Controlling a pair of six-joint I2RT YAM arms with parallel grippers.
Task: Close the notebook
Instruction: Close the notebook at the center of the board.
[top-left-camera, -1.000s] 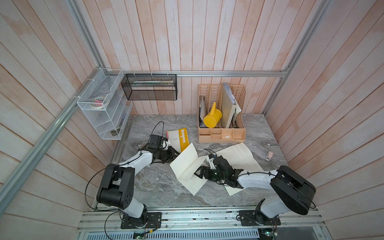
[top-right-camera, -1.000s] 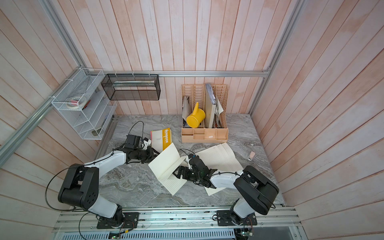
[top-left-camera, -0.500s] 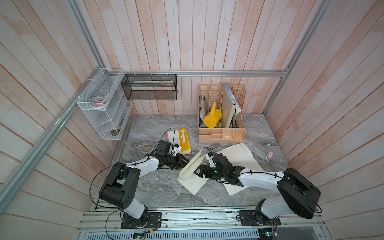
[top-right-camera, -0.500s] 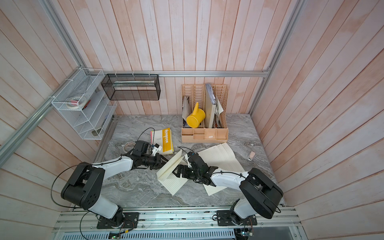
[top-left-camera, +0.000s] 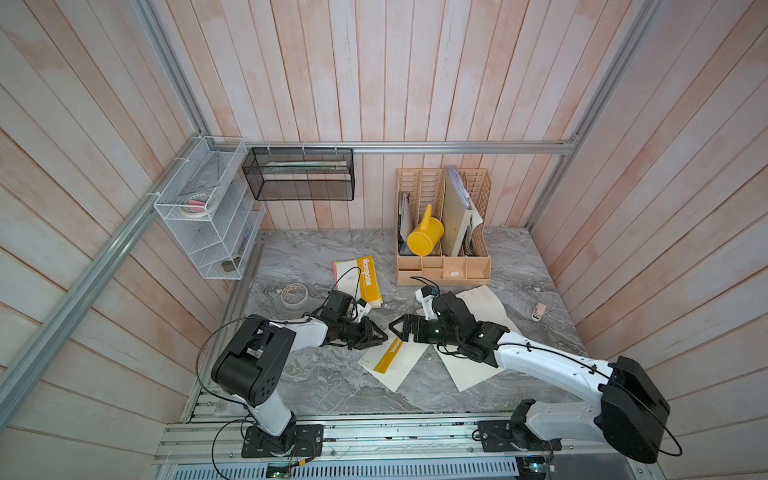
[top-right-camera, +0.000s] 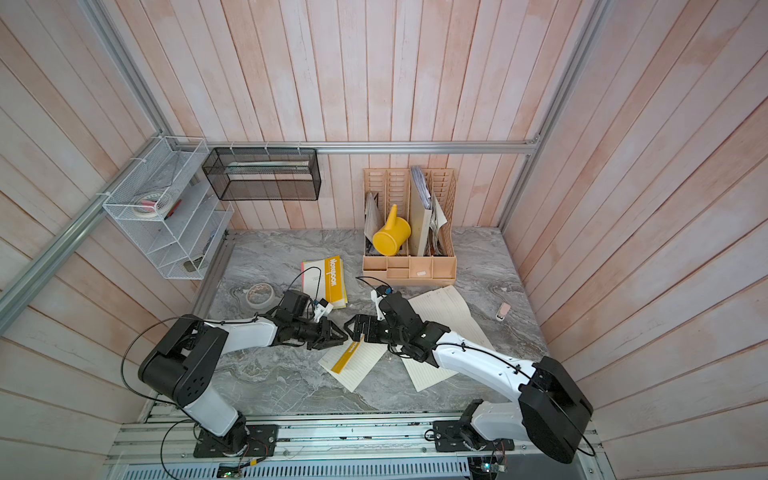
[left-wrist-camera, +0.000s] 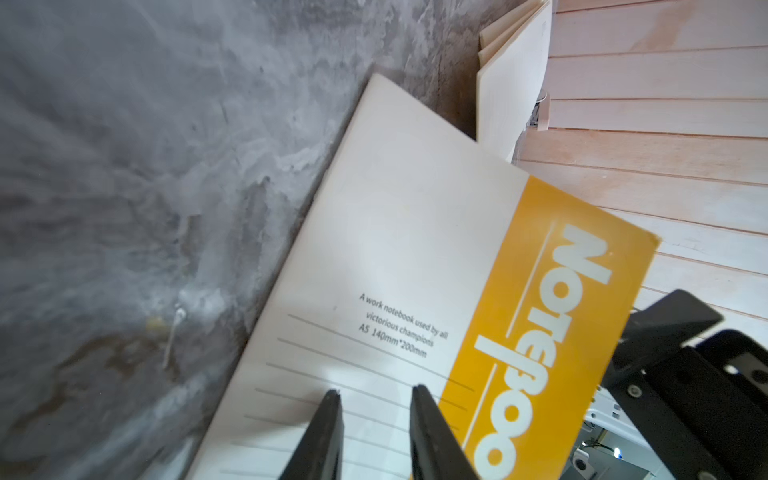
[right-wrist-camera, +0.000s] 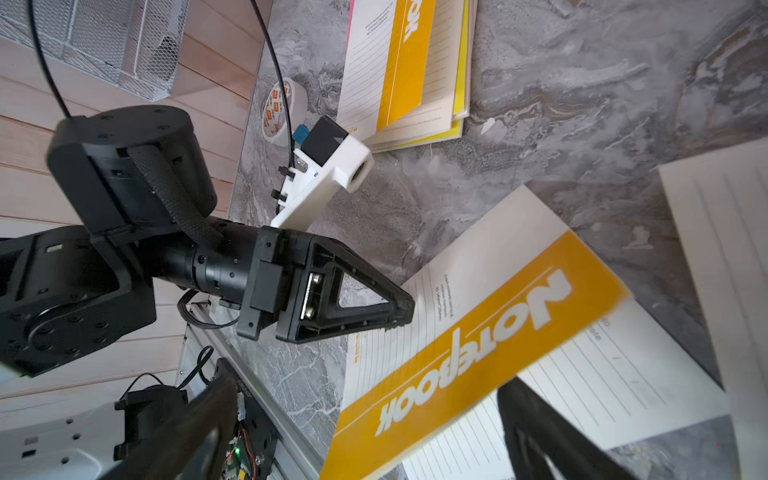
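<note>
Notebook (top-left-camera: 392, 358): on your worktop (top-left-camera: 332, 386), centre front.
Notebook stack (top-left-camera: 360, 280): behind it, toward your left.
Tape roll (top-left-camera: 294, 294): left of that stack.
File organizer (top-left-camera: 442, 270): rear; watering can (top-left-camera: 424, 239) inside.

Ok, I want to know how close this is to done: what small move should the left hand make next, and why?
I'd nudge the left hand forward, probably, tipping the notebook cover down onto the lined pages. The cover stands tilted, not yet flat, and the open hand sits at its printed face, gripping nothing.
</note>
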